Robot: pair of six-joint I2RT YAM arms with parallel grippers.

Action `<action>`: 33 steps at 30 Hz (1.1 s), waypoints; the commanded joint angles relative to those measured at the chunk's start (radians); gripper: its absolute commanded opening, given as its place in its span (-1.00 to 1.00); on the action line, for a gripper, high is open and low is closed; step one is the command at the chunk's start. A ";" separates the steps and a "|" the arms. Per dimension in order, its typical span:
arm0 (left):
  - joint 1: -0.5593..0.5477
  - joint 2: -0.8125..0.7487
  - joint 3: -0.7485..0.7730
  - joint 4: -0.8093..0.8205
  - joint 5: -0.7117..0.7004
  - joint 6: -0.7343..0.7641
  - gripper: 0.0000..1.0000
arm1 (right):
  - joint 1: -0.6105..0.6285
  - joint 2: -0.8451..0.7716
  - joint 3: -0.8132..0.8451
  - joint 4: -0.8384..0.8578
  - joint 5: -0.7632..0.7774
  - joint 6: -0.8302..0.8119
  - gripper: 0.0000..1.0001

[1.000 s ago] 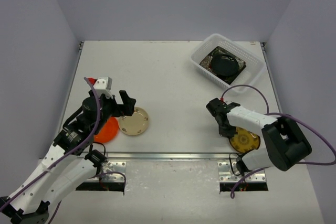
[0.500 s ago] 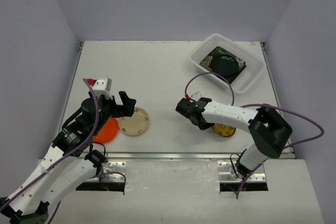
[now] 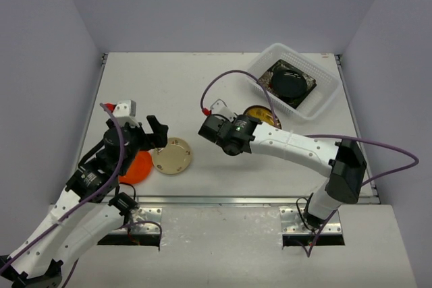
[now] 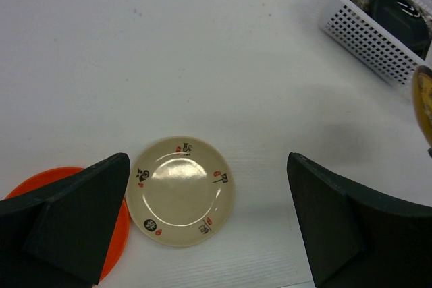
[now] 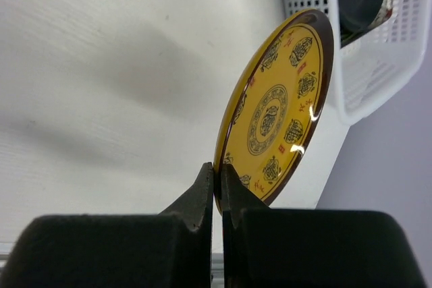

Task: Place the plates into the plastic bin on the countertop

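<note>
1. Four round plates: an orange plate and a cream plate at lower left of the top view, a yellow-patterned plate near the middle, and a black round plate at upper right.
2. At least one dark square plate shows under the black round plate; the number stacked there cannot be told.
3. One plastic bin, upper right.
4. Two claws: the left claw and the right claw.
5. One table.

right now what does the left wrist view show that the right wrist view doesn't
Left wrist only: the round cream plate and round orange plate, side by side. Right wrist only: the right gripper pinching the yellow-patterned dark-rimmed round plate by its rim. Both: the white slotted plastic bin holding dark plates, and that yellow plate, a mere sliver in the left wrist.
</note>
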 commanded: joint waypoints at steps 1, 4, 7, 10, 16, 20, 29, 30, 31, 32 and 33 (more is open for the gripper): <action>-0.006 -0.017 0.061 -0.094 -0.264 -0.116 1.00 | -0.149 0.007 0.133 0.155 0.042 -0.276 -1.00; -0.005 -0.069 0.063 -0.113 -0.315 -0.144 1.00 | -0.328 0.066 0.237 0.258 -0.031 -0.421 -1.00; -0.006 -0.132 0.055 -0.098 -0.314 -0.139 1.00 | -0.420 0.207 0.370 0.318 -0.082 -0.529 -1.00; -0.005 -0.149 0.053 -0.096 -0.317 -0.138 1.00 | -0.535 0.369 0.611 0.309 -0.102 -0.618 -1.00; -0.005 -0.121 0.058 -0.106 -0.326 -0.141 1.00 | -0.654 0.629 0.848 0.235 -0.178 -0.635 -1.00; -0.005 -0.112 0.056 -0.097 -0.319 -0.135 1.00 | -0.707 0.670 0.842 0.252 -0.197 -0.616 -1.00; -0.005 -0.054 0.057 -0.091 -0.294 -0.120 1.00 | -0.747 0.646 0.771 0.267 -0.245 -0.584 0.26; -0.005 -0.056 0.056 -0.091 -0.293 -0.120 1.00 | -0.746 0.629 0.772 0.261 -0.256 -0.575 0.56; -0.005 -0.058 0.054 -0.090 -0.293 -0.120 1.00 | -0.746 0.607 0.774 0.254 -0.271 -0.567 0.93; -0.005 -0.059 0.054 -0.090 -0.292 -0.120 1.00 | -0.746 0.591 0.774 0.247 -0.273 -0.556 0.98; -0.006 -0.061 0.054 -0.088 -0.291 -0.118 1.00 | -0.745 0.572 0.774 0.237 -0.283 -0.533 0.98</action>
